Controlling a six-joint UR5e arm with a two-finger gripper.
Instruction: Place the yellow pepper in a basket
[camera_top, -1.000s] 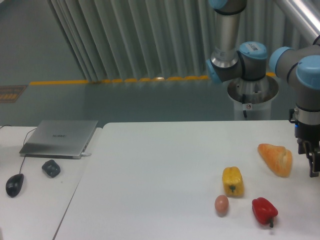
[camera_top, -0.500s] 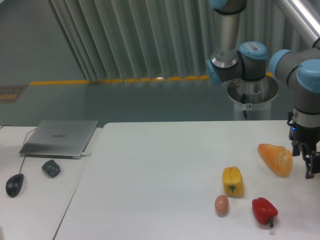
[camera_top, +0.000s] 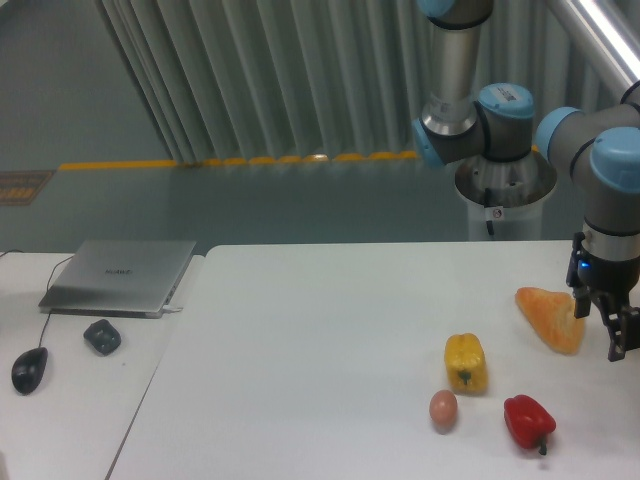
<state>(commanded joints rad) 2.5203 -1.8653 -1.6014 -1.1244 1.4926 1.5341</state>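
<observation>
The yellow pepper (camera_top: 465, 363) lies on the white table (camera_top: 320, 330), right of centre, its dark stem toward the front. My gripper (camera_top: 603, 325) hangs at the far right, well right of the pepper and just right of the bread. Its fingers stand apart, open, with nothing between them. No basket is in view.
An orange-tan bread (camera_top: 551, 318) lies just left of the gripper. A red pepper (camera_top: 528, 421) and a brown egg (camera_top: 443, 408) sit near the front edge below the yellow pepper. A laptop (camera_top: 120, 276), a mouse (camera_top: 29, 369) and a dark lump (camera_top: 102, 336) rest on the left desk.
The gripper has drifted left and slightly down, closing in on the right side of the bread. The objects on the table have not moved.
</observation>
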